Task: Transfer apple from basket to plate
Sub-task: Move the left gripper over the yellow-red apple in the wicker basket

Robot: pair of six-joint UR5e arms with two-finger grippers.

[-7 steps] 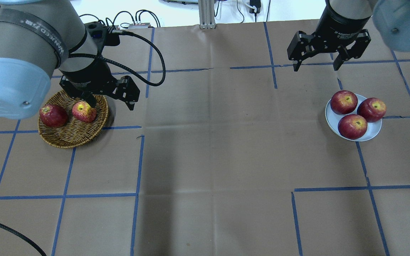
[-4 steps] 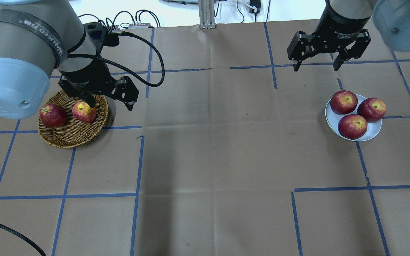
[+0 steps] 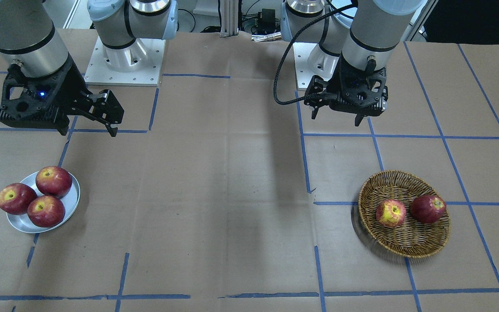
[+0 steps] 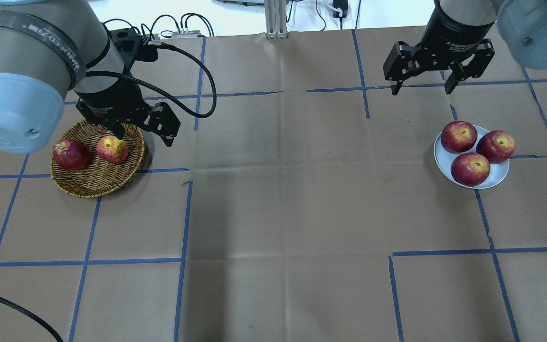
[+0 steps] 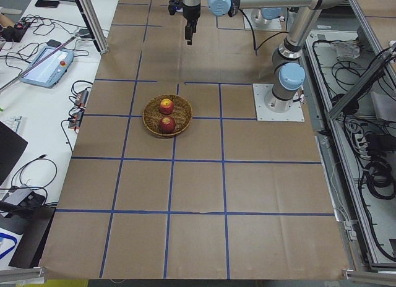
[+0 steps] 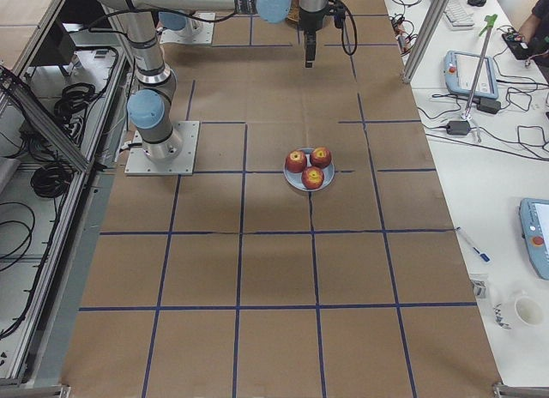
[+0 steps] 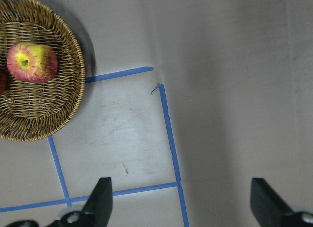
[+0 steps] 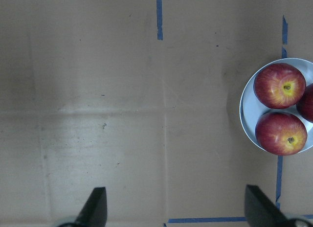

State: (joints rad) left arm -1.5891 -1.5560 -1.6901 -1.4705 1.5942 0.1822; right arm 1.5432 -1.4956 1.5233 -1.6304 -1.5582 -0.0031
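We see the red apple with large yellow patches (image 4: 112,149) lying in the round tan wicker basket (image 4: 94,191). Its stem hollow faces up. It is round, so we can give no long axis. A dark red apple (image 4: 70,154) lies just beside it. The small smooth bluish-white plate (image 4: 497,178), well apart across the table (image 4: 278,190), carries three dark red apples (image 4: 470,169). Brown paper gridded with blue tape (image 4: 185,213) covers the table, and white side benches (image 5: 34,129) flank it. The left gripper (image 4: 144,137) hangs above the paper near the basket, fingers spread wide, holding nothing. The right gripper (image 4: 422,90), near the plate, is likewise spread and empty.
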